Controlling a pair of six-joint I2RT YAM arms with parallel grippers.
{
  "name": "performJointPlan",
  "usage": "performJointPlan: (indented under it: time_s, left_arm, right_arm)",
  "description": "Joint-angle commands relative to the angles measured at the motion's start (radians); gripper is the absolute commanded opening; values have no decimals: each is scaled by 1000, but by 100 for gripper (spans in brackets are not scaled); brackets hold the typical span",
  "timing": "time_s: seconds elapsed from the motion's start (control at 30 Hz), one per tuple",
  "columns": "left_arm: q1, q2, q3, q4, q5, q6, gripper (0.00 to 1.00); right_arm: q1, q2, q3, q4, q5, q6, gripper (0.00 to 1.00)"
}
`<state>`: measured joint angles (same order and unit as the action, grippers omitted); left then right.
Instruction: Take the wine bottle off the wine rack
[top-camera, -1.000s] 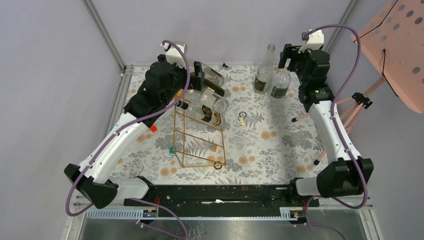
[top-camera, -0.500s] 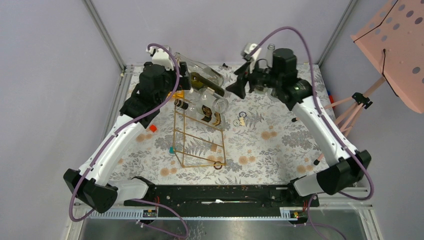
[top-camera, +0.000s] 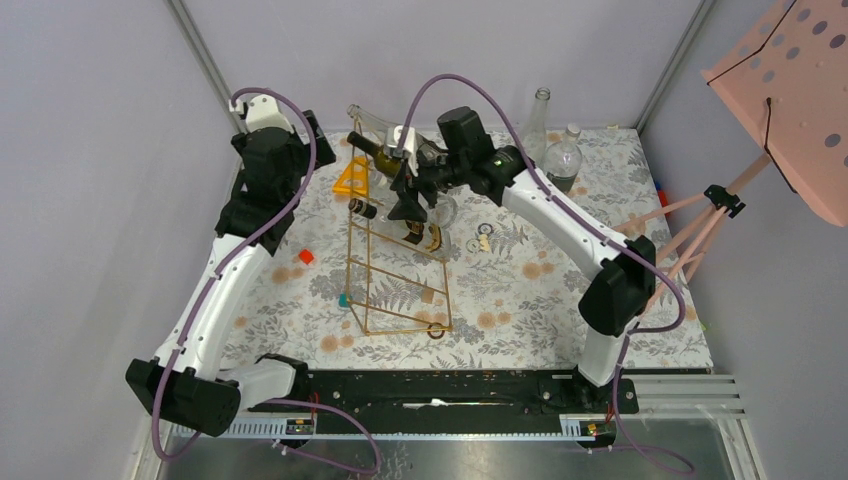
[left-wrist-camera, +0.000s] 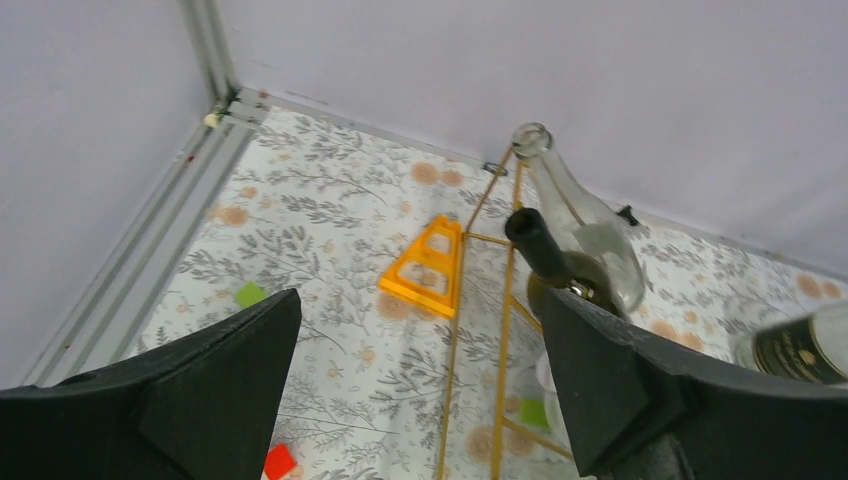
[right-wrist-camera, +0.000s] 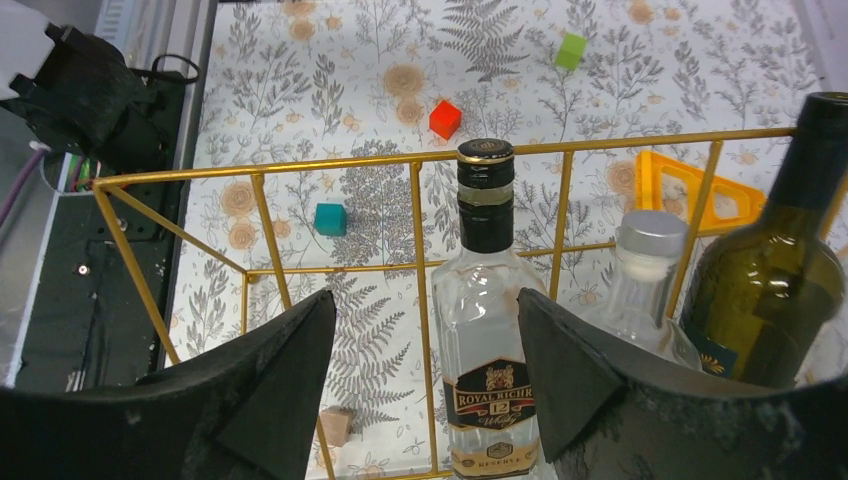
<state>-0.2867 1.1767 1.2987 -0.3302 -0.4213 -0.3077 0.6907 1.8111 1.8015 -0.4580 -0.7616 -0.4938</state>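
The gold wire wine rack (top-camera: 400, 275) stands mid-table. A dark green wine bottle (top-camera: 372, 150), a clear bottle (top-camera: 372, 118) and a black-capped whisky bottle (top-camera: 400, 222) lie across its top rungs. My right gripper (top-camera: 408, 200) is open at the rack's top. In the right wrist view it (right-wrist-camera: 425, 400) frames the whisky bottle (right-wrist-camera: 490, 350) without gripping it; the wine bottle (right-wrist-camera: 780, 280) is to the right, in front of the rack's wire (right-wrist-camera: 270, 178). My left gripper (top-camera: 308, 135) is open and empty, left of the rack; its view (left-wrist-camera: 420, 400) shows the wine bottle's neck (left-wrist-camera: 535, 240) and the rack (left-wrist-camera: 505, 330).
An orange triangle (top-camera: 353, 178) lies left of the rack. Two more bottles (top-camera: 552, 150) stand at the back right. Small blocks, red (top-camera: 306, 256) and teal (top-camera: 343, 299), lie on the floral cloth. A pink perforated board (top-camera: 790, 90) on a tripod stands off the right edge.
My right arm swung left from the back-right bottles to the top of the rack. My left arm drew back left, away from the rack's bottles.
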Motion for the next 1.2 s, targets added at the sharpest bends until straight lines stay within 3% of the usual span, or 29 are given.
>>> performJointPlan:
  time_s: [0.0,0.4,0.43,0.47,0.5,1.17]
  left_arm:
    - [35,-36,-20,43,-69,-2,99]
    - [69,-24,-32,45,-97,13,99]
    - [73,-24,-32,46,-93,11,99]
    - [77,-26,-33,47,-90,10,99]
    - [80,-26,-32,46,-91,9,99]
    - [172,-23,-36,40,-82,-13,99]
  right_arm:
    - [29,80,102,3,3,-37,73]
    - [47,273,306,-96,25,-77,69]
    - [49,19,308,-96,27,-79,69]
    - [51,255,312,-94,29,-81,69]
    - [52,291,317,-95,32,-82,69]
    - [77,396,352,-5,44,-8,62]
